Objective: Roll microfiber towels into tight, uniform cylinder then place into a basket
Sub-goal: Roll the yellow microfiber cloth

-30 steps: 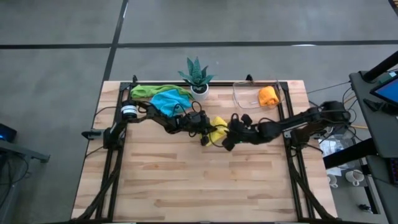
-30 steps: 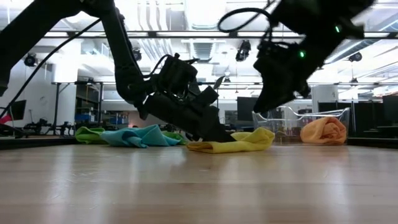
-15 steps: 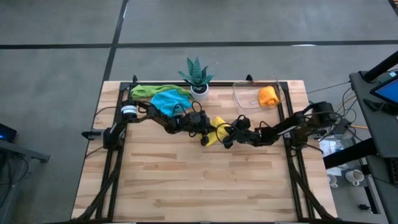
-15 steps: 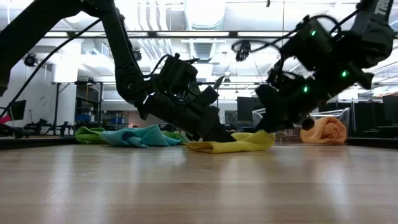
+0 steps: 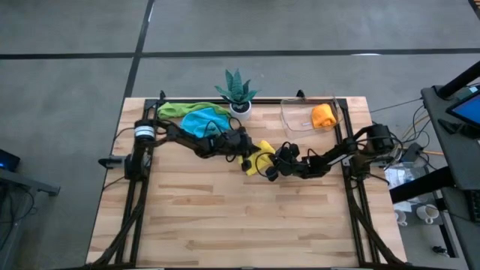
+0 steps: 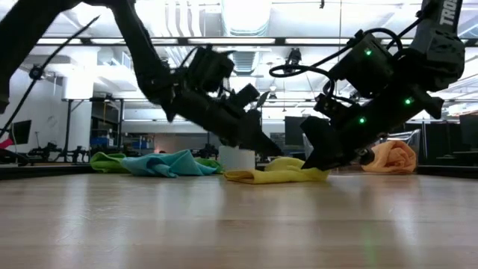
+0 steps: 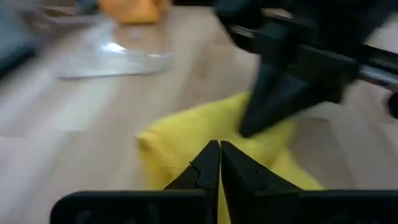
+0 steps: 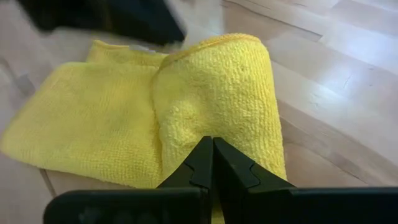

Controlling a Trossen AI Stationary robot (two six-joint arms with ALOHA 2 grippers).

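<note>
A yellow microfiber towel (image 5: 260, 156) lies near the table's middle, one end folded over into a thick roll (image 8: 217, 81). My left gripper (image 6: 278, 153) is shut and slants down from the left, its tip just over the towel's raised part. My right gripper (image 8: 211, 140) is shut and slants down from the right onto the roll. An orange towel (image 5: 323, 115) sits in the clear basket (image 5: 296, 112) at the far right. My left gripper: I cannot tell whether its shut tip touches the yellow towel (image 7: 205, 124). My right gripper sets its shut fingertips against the folded-over roll (image 8: 205, 118) of the yellow towel, slanting down from the table's right side. The towel lies on the table.
A light blue towel (image 5: 201, 120) and a green towel (image 5: 176, 109) lie heaped at the far left. A potted plant (image 5: 238, 91) stands at the far edge between them and the basket. The near half of the wooden table (image 5: 240, 225) is bare.
My right gripper has come down onto the yellow towel's right end, tipped more level, and shut. My left gripper has risen off the towel, still shut. The towel stays on the table.
</note>
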